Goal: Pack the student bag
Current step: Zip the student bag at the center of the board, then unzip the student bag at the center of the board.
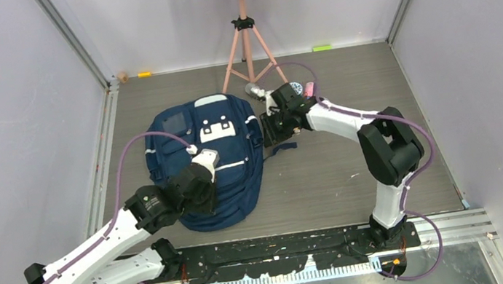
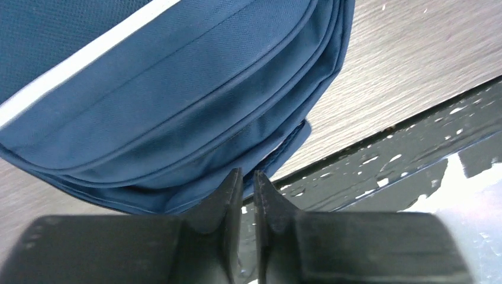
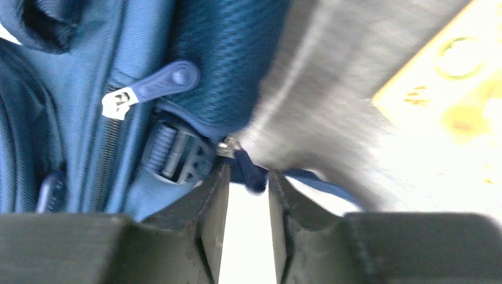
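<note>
Left pincer (image 2: 247, 175) shut, empty; right pincer (image 3: 248, 177) slightly parted beside zip pull (image 3: 253, 170) on student bag (image 1: 239, 182).

Bare table (image 1: 326, 176) right of the student bag (image 1: 233, 188); tripod (image 1: 246, 47) behind.

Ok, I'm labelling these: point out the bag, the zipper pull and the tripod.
student bag (image 1: 240, 187), top view, lower front panel.
zipper pull (image 3: 161, 82), right wrist view, blue tab.
tripod (image 1: 242, 23), top view, centre hub.

Your top camera looked down from high behind the near edge, facing far; both wrist cameras sat close against the student bag (image 1: 240, 187), which all three views shared.
</note>
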You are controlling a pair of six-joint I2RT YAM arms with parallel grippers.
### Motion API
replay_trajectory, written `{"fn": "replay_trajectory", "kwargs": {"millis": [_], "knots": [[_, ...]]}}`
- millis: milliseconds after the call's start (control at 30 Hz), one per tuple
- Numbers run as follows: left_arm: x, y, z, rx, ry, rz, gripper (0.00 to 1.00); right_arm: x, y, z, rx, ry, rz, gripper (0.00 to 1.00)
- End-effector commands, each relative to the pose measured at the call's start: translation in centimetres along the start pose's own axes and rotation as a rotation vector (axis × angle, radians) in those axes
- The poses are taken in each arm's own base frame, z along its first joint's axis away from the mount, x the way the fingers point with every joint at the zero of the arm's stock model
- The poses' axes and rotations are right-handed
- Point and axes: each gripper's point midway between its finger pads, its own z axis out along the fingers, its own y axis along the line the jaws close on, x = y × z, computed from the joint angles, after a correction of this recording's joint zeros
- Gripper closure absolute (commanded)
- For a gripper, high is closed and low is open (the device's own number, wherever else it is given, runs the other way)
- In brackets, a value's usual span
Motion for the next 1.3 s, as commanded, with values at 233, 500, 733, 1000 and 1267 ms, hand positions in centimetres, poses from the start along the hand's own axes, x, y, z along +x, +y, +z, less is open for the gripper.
{"fn": "replay_trajectory", "kwargs": {"millis": [233, 500, 733, 1000, 1267], "knots": [[-6.1, -1.4, -0.8, 0.067, -0.118, -0.004, 0.22, -5.3, 2.4, -8.6, -0.102, -0.269, -0.143, 0.29], [-10.7, 4.2, 0.4, 0.059, -0.247, -0.279, 0.05, -9.4, 3.6, -6.4, -0.179, -0.275, -0.178, 0.29], [-9.4, 11.9, 1.6, -0.082, -0.289, -0.528, 0.01, -11.0, 5.0, -3.9, -0.291, -0.267, -0.2, 0.29], [-3.9, 16.2, 3.7, -0.238, -0.239, -0.712, 0.02, -10.9, 6.1, -1.3, -0.396, -0.212, -0.205, 0.28], [-3.1, 15.2, 5.2, -0.169, -0.232, -0.738, 0.47, -9.8, 6.7, 0.5, -0.445, -0.153, -0.188, 0.28]]}}
